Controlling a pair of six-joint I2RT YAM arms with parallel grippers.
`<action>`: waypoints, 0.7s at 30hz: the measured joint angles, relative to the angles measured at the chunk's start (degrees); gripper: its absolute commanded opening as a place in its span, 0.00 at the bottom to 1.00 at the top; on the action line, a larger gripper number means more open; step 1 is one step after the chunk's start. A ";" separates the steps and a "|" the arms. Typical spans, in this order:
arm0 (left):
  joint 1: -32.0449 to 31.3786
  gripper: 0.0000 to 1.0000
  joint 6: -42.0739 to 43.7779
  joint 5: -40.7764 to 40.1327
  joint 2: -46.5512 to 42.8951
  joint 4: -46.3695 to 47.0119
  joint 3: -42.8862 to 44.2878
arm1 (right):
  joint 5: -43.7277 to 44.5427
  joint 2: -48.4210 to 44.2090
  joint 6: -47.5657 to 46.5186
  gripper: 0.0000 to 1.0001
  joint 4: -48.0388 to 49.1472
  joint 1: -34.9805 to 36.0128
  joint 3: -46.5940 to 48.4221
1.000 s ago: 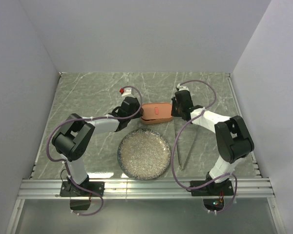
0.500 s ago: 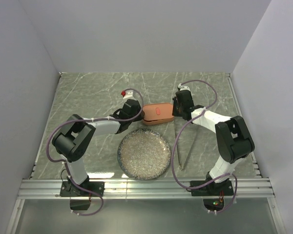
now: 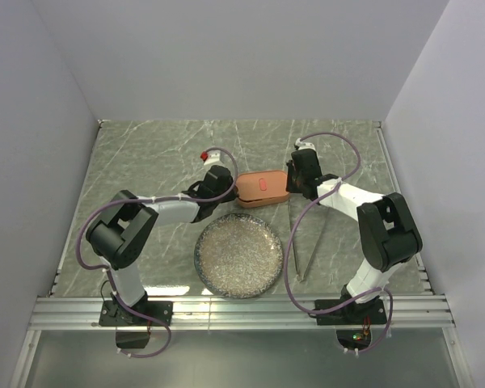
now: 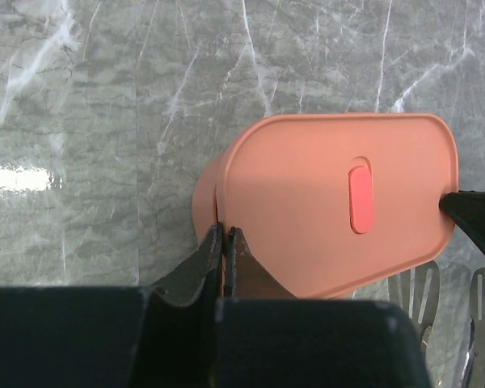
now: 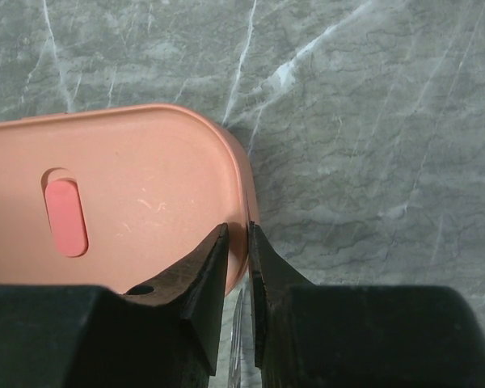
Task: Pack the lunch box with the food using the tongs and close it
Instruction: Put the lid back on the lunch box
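lunch box (image 3: 260, 187) (lidded) lies between left gripper (image 4: 224, 236) and right gripper (image 5: 238, 234).

lunch box (image 3: 260, 187) (lid on), tongs (image 3: 293, 242) nr plate (image 3: 239, 255)

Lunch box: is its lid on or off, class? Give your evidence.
On. The lid covers the lunch box from above; whether it is snapped fully shut cannot be told.

Green-grey marble table (image 3: 145, 162) bears lunch box (image 3: 261, 187), plate (image 3: 238, 255), tongs (image 3: 313, 250).
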 measured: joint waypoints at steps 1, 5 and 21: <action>-0.11 0.00 0.00 -0.11 -0.04 -0.07 0.00 | 0.00 0.00 -0.04 0.23 -0.02 0.00 0.00; -0.63 0.00 0.02 -0.81 -0.33 -0.72 0.00 | 0.00 0.00 -0.26 0.23 -0.13 -0.02 0.00; -1.88 0.00 0.00 -1.62 -2.64 -3.54 0.00 | 0.00 -0.44 -0.52 0.23 -0.57 -0.07 0.00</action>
